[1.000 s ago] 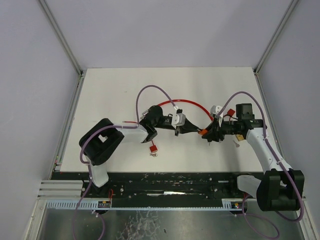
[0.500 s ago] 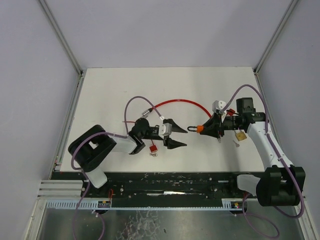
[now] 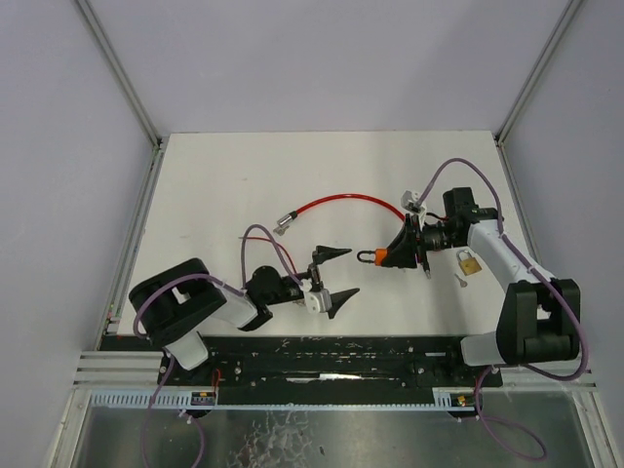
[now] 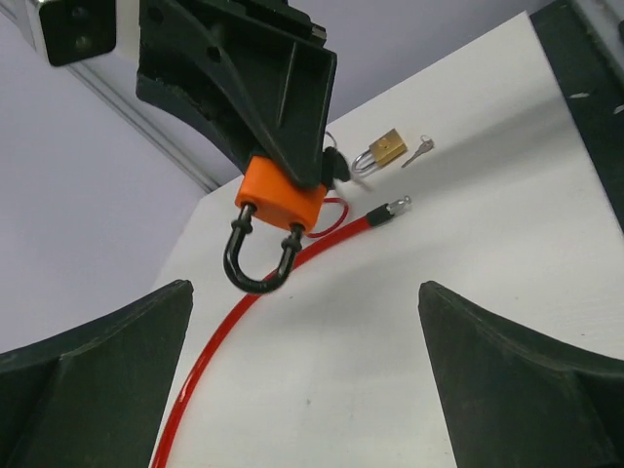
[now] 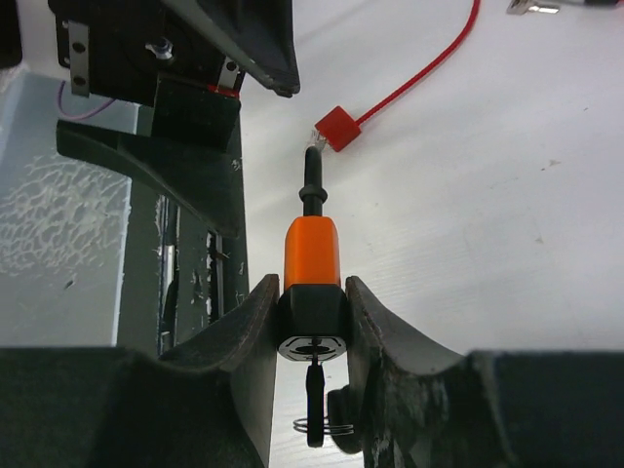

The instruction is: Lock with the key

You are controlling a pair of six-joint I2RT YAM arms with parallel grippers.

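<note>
- Orange padlock is clamped by its body between the fingers of the right gripper and held above the bench, right of centre.
- Shackle is pointed left, toward the left gripper. In the left wrist view both legs are seen meeting the body.
- A dark key with a wire ring is seen at the keyway end of the padlock.
- Left gripper jaws are spread wide with nothing between them, and are stopped short of the shackle.
- Left arm is folded low along the near edge, forearm directed right.
- Right arm is extended from the near right corner, wrist turned left, gripper level.
- Red cable is laid in an arc behind both grippers.
- Brass padlock and a small silver key are lying just beside each other near the right edge.
</note>
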